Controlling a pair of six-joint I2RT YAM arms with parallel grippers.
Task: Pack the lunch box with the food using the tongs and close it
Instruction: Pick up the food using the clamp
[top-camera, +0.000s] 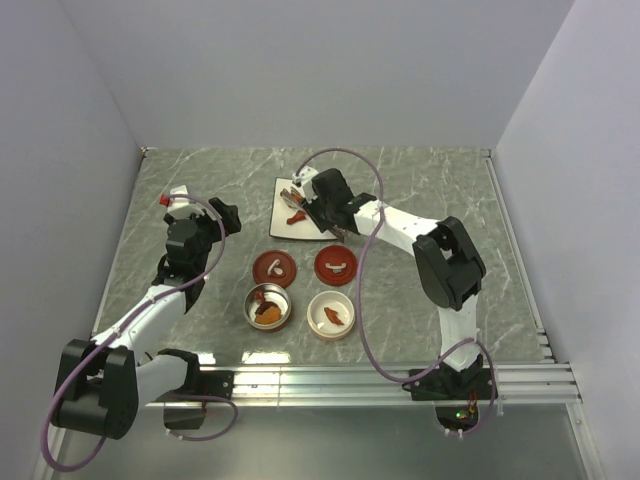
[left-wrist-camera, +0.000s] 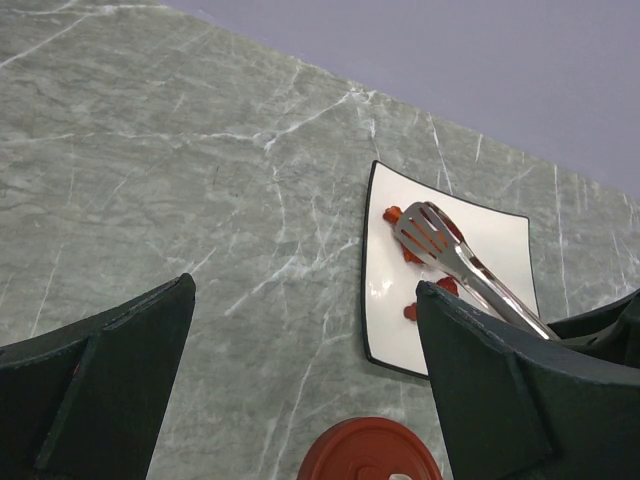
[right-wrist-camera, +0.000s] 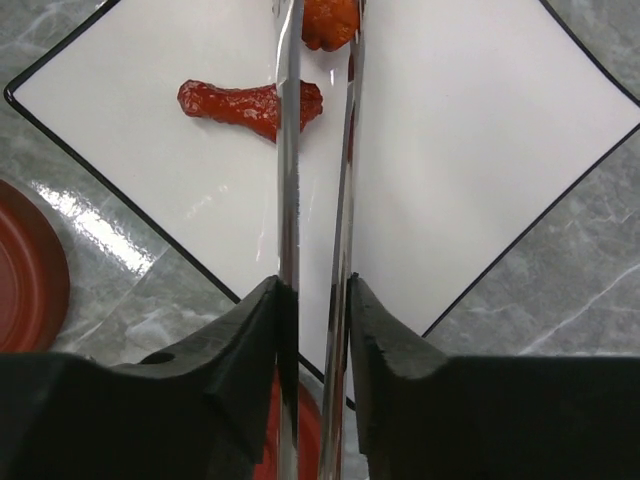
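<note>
My right gripper (right-wrist-camera: 312, 300) (top-camera: 316, 205) is shut on the tongs (right-wrist-camera: 288, 160) (top-camera: 297, 193), squeezing the two silvery arms close together over the white plate (right-wrist-camera: 480, 120) (top-camera: 283, 226). An orange morsel of food (right-wrist-camera: 330, 20) sits between the tong tips, and a long red piece (right-wrist-camera: 245, 102) lies just left of them. The lunch box is two round open bowls: a steel one (top-camera: 252, 300) with orange-brown food (top-camera: 267, 312) and a white one (top-camera: 318, 322) with a red piece (top-camera: 335, 316). My left gripper (left-wrist-camera: 305, 290) (top-camera: 222, 215) hangs open and empty over bare table left of the plate.
Two red lids with white handles (top-camera: 274, 267) (top-camera: 336, 264) lie flat between the plate and the bowls; one (left-wrist-camera: 370, 455) shows below my left fingers. Grey walls close in the marble table on three sides. A purple cable (top-camera: 365, 250) loops over the right arm.
</note>
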